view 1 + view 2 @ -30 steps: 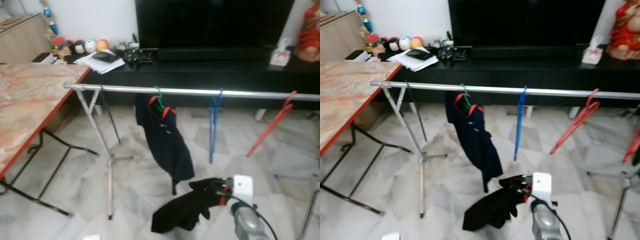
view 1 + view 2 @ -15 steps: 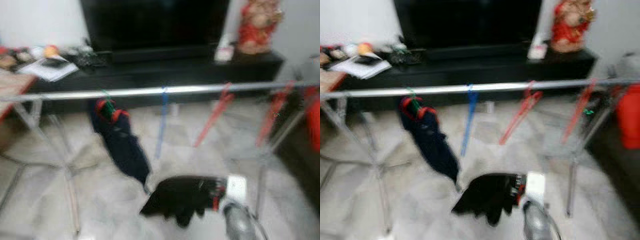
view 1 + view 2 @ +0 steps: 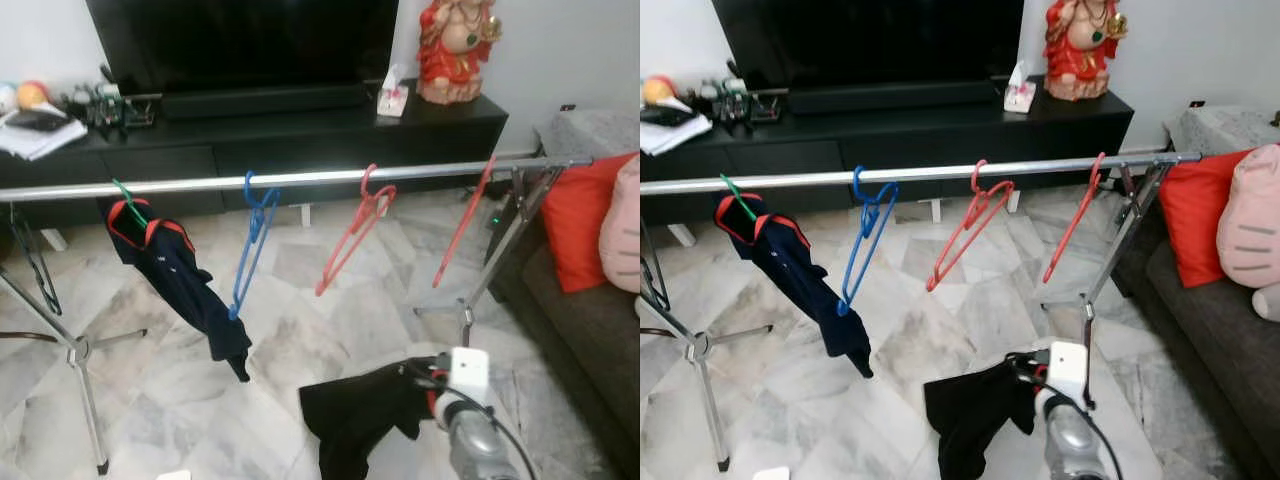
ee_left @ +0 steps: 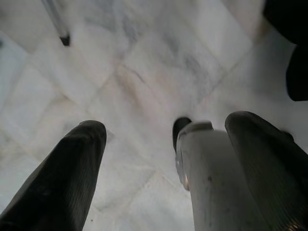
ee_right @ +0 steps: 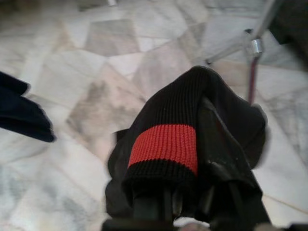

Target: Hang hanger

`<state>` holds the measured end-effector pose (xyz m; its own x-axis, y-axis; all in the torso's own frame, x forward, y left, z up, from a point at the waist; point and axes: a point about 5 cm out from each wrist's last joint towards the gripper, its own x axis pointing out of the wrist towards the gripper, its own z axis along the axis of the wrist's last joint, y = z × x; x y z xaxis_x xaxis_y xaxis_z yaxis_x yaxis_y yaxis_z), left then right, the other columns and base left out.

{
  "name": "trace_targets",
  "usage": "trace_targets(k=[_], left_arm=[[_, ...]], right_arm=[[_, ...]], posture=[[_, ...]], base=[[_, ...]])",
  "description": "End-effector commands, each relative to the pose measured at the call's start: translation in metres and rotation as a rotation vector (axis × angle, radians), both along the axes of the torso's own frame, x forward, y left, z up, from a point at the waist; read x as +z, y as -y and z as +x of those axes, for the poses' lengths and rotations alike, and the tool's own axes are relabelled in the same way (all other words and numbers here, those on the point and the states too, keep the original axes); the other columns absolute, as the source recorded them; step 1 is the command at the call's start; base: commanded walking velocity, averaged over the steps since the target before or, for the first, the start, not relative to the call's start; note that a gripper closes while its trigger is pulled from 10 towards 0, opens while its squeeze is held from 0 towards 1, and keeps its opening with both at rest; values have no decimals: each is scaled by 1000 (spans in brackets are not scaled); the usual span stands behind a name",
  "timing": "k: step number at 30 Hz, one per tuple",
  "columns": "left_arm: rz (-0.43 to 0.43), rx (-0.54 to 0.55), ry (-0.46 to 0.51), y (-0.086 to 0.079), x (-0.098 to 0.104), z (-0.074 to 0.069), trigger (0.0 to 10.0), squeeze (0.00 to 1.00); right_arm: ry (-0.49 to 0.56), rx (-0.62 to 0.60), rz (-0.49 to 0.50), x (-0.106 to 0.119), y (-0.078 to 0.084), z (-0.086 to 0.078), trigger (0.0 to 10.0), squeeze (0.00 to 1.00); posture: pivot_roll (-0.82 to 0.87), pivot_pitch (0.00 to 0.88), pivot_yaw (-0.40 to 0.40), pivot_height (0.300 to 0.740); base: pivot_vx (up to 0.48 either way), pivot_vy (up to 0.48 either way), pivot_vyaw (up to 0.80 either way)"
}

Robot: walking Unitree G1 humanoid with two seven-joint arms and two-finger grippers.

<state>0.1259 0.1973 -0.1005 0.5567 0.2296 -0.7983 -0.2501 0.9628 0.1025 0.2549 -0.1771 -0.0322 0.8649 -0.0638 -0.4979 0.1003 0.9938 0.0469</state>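
Rail (image 3: 300, 178) runs across: navy shirt (image 3: 175, 285) on green hanger (image 3: 127, 200) at left, then blue hanger (image 3: 250, 240), two red hangers (image 3: 350, 240). Left gripper (image 4: 159, 159) hangs over floor (image 4: 134, 72), fingers spread, empty. Right gripper (image 3: 425, 375) low near right, clenched on black garment (image 3: 360, 415), below the rail.

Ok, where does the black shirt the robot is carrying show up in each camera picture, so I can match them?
Left eye view: black shirt low, right of centre, hanging from the right tool.
Right eye view: low centre, above the floor.
Right wrist view: close up, with its red band draped over the tool.
Left wrist view: dark cloth at the corner may be it; I cannot tell.
Shared landmark: the silver rail with the blue hanger.
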Motion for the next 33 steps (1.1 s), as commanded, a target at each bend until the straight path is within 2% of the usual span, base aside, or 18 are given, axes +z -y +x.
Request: trace_targets(k=[1, 9, 12, 15, 19, 21, 22, 23, 25, 26, 27, 28, 29, 30, 33], left_arm=[[0, -1, -11, 3, -1, -2, 10000, 0], [12, 2, 12, 3, 0, -1, 10000, 0], [33, -2, 44, 2, 2, 1, 10000, 0], [83, -30, 155, 0, 10, 8, 10000, 0], [98, -29, 200, 0, 13, 10, 10000, 0], [239, -94, 410, -40, 52, 65, 10000, 0], [239, -94, 410, -40, 52, 65, 10000, 0], [255, -101, 434, -43, 57, 71, 10000, 0], [256, -102, 438, -43, 57, 71, 10000, 0], [266, -107, 486, -46, 65, 79, 10000, 0], [303, -125, 626, -48, 87, 90, 10000, 0], [303, -125, 626, -48, 87, 90, 10000, 0], [345, -154, 816, -46, 122, 100, 10000, 0], [340, -173, 885, -40, 137, 100, 10000, 0], [330, -180, 933, -34, 146, 99, 10000, 0]], right_arm=[[2, 5, -6, 2, 4, 2, 10000, 0], [-7, 5, -13, 1, 4, 1, 10000, 0], [-13, 8, -13, 0, 4, 0, 10000, 0], [-28, 16, -13, -1, 5, 0, 10000, 0], [-40, 25, -17, -2, 5, -1, 10000, 0], [-77, 35, -25, -7, 5, -5, 10000, 0], [-77, 35, -25, -7, 5, -5, 10000, 0], [-81, 36, -26, -7, 5, -6, 10000, 0], [-82, 36, -26, -7, 6, -5, 10000, 0], [-88, 40, -27, -8, 5, -6, 10000, 0], [-123, 48, -34, -12, 4, -11, 10000, 0], [-123, 48, -34, -12, 4, -11, 10000, 0], [-178, 56, -40, -19, 3, -18, 10000, 0], [-212, 68, -49, -23, 2, -23, 10000, 0], [-238, 81, -58, -26, 1, -27, 10000, 0]], posture=[[-171, 0, 25, 740], [-168, 0, 24, 740], [-173, 0, 27, 740], [-172, 0, 27, 740], [-171, 0, 27, 740], [-164, 0, 27, 740], [-164, 0, 27, 740], [-162, 0, 29, 740], [-162, 0, 29, 740], [-162, 0, 29, 740], [-148, 0, 30, 740], [-148, 0, 30, 740], [-145, 0, 29, 740], [-136, 0, 27, 740], [-136, 0, 26, 740]], base=[[0, -311, 0], [0, -309, 0], [0, 0, 0], [0, 0, 0], [0, 0, 0], [0, 0, 0], [0, 0, 0], [0, 0, 0], [0, 0, 0], [0, 0, 0], [0, 0, 0], [0, 0, 0], [0, 0, 0], [0, 0, 0], [0, 0, 0]])
